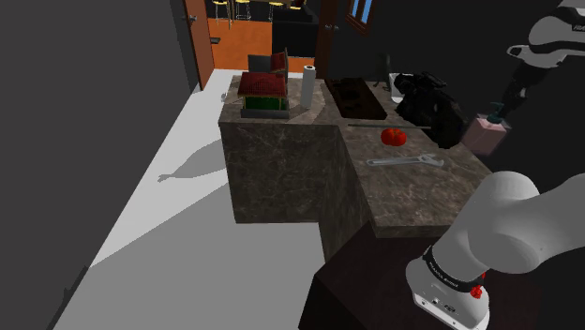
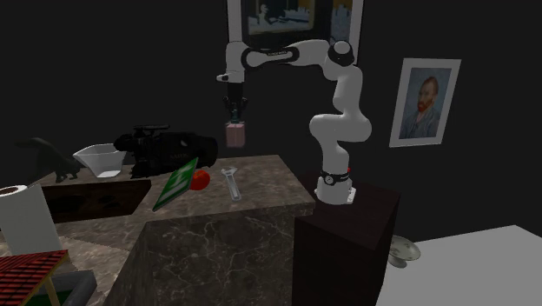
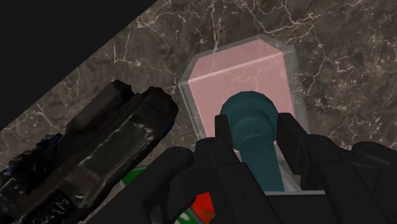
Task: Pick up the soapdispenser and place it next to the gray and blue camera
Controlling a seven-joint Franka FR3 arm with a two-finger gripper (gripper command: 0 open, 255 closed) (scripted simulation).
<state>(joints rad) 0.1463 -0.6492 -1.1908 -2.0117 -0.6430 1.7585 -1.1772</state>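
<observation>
gripper (image 3: 254,130) clasps soapdispenser (image 3: 240,73) pump | second exterior view: hangs above counter (image 2: 265,187)

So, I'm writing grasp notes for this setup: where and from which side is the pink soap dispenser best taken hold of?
By the teal pump, from straight above. The soap dispenser is upright and its pink body is a wide block, likely too broad for the hand. The pump is narrow and stands up from the top, and the hand clasps it there now.
</observation>
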